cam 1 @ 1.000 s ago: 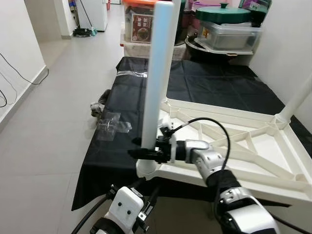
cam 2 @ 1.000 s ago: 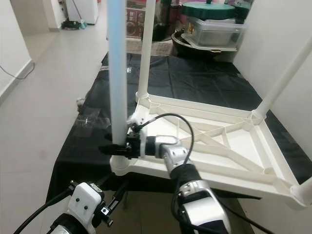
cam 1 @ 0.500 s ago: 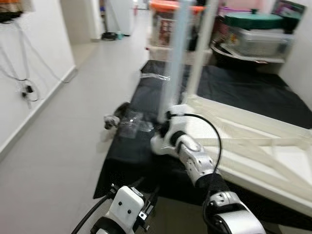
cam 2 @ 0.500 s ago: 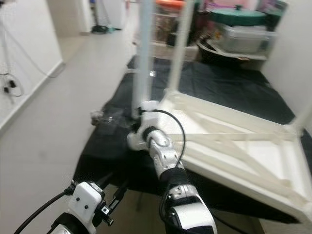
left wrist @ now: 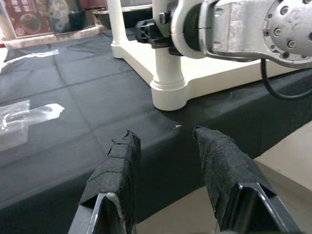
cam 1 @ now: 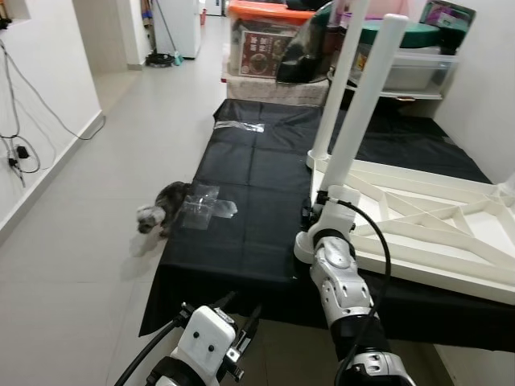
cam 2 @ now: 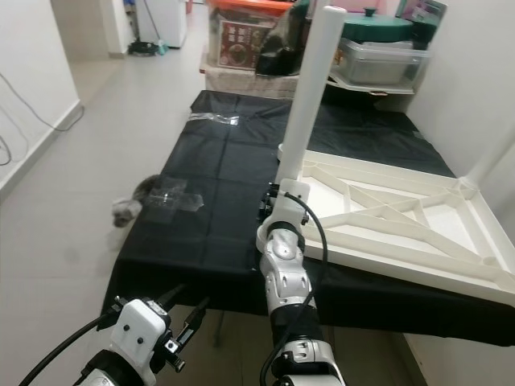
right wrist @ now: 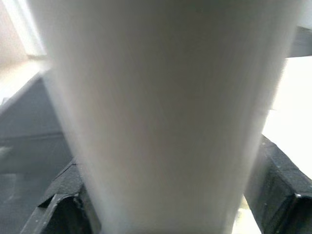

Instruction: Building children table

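Upturned white children's table (cam 2: 402, 213) lay top-down on a black sheet (cam 1: 241, 193) spread over a raised work table. Near corner leg (cam 2: 310, 96) stood in its socket at that corner, long axis close to upright, leaning slightly away from the robot toward its top end.

Right pincer (left wrist: 152, 30) was at the foot of that leg, just above the socket collar. Right wrist view had the white tube between both black fingers (right wrist: 275, 187), one each side and pressed close; read as clamped on the leg, fingers only as wide as the tube.

Left pincer (left wrist: 165, 161) hung low at the near edge of the sheet, fingers parted, holding nothing. The socket collar (left wrist: 168, 92) lay straight ahead of it, near but apart.

Judgement: right arm is the one already on the leg; any seating or twisting would run along the leg's upright axis, down into the corner. Left arm is next nearest, free to steady the frame.
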`<state>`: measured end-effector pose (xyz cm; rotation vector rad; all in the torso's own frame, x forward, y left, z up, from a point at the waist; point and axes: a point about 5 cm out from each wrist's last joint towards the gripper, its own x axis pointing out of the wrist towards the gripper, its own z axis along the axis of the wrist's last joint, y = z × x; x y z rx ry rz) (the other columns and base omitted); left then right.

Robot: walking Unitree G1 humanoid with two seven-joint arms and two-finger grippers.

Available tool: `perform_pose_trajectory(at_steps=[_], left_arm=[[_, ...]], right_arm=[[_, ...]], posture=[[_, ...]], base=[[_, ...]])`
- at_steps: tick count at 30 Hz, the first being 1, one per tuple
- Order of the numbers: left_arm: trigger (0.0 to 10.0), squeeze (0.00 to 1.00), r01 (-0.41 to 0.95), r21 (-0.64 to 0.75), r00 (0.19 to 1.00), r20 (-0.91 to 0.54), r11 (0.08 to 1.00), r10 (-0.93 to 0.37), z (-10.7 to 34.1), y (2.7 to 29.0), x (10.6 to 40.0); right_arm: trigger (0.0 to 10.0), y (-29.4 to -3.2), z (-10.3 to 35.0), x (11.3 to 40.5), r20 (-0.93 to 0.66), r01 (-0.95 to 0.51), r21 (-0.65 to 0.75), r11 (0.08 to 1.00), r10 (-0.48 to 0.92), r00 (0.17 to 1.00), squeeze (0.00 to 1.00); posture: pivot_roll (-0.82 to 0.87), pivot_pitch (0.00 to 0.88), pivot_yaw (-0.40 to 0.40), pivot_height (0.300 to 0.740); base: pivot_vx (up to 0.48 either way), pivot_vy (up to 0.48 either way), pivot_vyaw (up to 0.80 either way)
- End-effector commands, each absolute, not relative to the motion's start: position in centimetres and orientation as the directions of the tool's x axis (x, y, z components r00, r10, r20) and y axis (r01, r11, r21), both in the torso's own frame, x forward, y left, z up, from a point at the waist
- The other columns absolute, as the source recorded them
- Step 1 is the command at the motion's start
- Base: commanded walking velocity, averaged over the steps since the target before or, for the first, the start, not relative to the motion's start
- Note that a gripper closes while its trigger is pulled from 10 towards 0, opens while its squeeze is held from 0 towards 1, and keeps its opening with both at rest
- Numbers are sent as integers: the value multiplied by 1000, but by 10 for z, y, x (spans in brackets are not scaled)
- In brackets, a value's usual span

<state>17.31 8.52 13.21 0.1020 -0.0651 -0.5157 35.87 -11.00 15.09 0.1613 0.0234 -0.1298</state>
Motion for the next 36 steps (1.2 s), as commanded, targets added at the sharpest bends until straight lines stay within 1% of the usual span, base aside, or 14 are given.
perform_pose_trajectory(at_steps=[1,2,3,5,6,9,12,14,16,26,28,29,35,36], left_arm=[[10000,0,495,100,866,21,863,-499,129,84,172],[10000,0,495,100,866,21,863,-499,129,84,172],[10000,0,495,98,866,21,863,-499,129,84,172],[10000,0,495,98,866,21,863,-499,129,84,172],[10000,0,497,97,865,20,862,-501,128,84,172],[10000,0,497,97,865,20,862,-501,128,84,172],[10000,0,501,95,863,20,860,-504,127,84,172],[10000,0,501,95,863,20,860,-504,127,84,172],[10000,0,502,95,862,19,860,-506,126,84,171],[10000,0,501,94,863,18,860,-504,126,82,170],[10000,0,500,94,864,19,861,-504,126,82,171],[10000,0,499,94,864,20,861,-503,126,82,171],[10000,0,496,95,866,22,863,-500,127,82,171],[10000,0,496,95,866,22,863,-500,127,82,171]], right_arm=[[10000,-73,138,351,-85,49,270,961,-27,996,200],[10000,-73,138,351,-85,49,270,961,-27,996,200],[10000,-71,141,354,-64,-17,312,950,39,997,0],[10000,-71,141,354,-64,-17,312,950,39,997,0],[10000,-70,144,361,-20,-267,359,894,294,956,0],[10000,-70,144,361,-20,-267,359,894,294,956,0],[10000,-79,151,358,43,-729,312,609,758,651,0],[10000,-79,151,358,43,-729,312,609,758,651,0],[10000,-82,155,349,12,-889,269,371,922,388,0],[10000,-48,156,336,-91,-981,174,83,994,68,0],[9333,-43,155,333,-92,-984,174,39,995,23,0],[0,-39,153,331,-90,-983,182,11,996,-5,0],[0,-29,148,341,-116,-972,99,214,972,202,0],[0,-32,150,351,-98,-917,85,389,919,381,0]], posture=[[126,42,-100,740],[126,42,-100,740],[126,42,-100,740],[126,42,-100,740],[120,27,-96,740],[120,27,-96,740],[128,19,-97,740],[128,19,-97,740],[129,16,-98,740],[141,11,-111,740],[143,14,-113,740],[143,17,-113,740],[143,21,-113,740],[135,24,-108,740]], base=[[0,0,0],[0,0,0],[0,0,0],[0,0,0],[0,0,0],[0,0,0],[0,0,0],[0,0,0],[0,0,0],[0,0,0],[0,0,0],[0,0,0],[0,0,0],[0,0,0]])
